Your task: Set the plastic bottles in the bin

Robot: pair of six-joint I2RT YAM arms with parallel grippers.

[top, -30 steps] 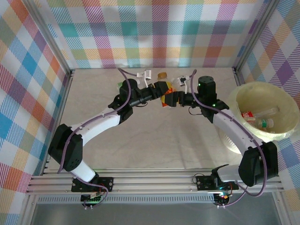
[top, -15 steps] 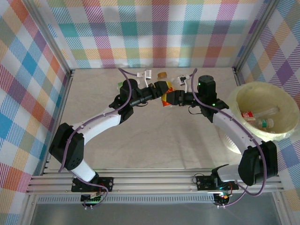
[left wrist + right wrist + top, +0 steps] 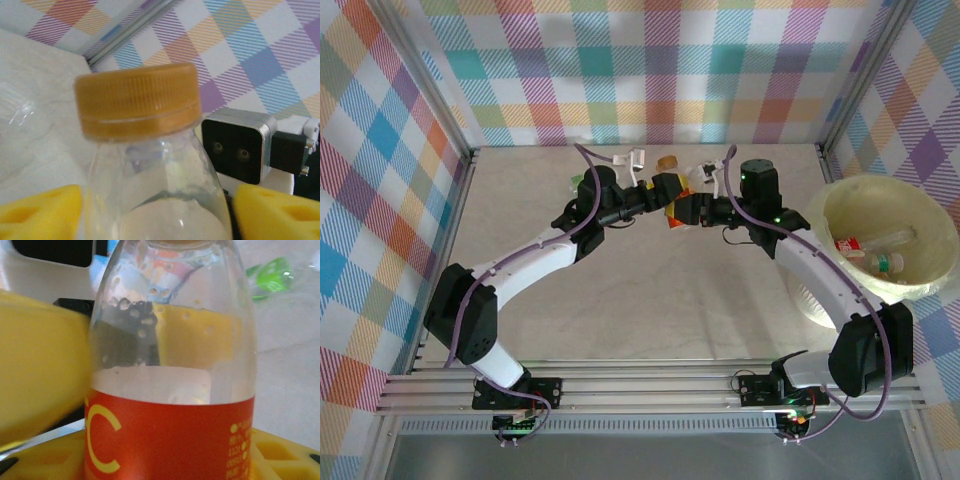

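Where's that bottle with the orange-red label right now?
From above, the orange-labelled bottle is held up above the table, between the left gripper and right gripper, left of the bin.

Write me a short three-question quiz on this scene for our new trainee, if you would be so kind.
1. True or false: the bin stands on the left arm's side.
2. Multiple choice: the cap of the bottle between the pads of the left gripper is A green, B orange, C white.
3. Short answer: does the bin already hold any bottles?

Key
1. False: it stands beside the right arm.
2. B.
3. Yes: a few bottles lie inside it.
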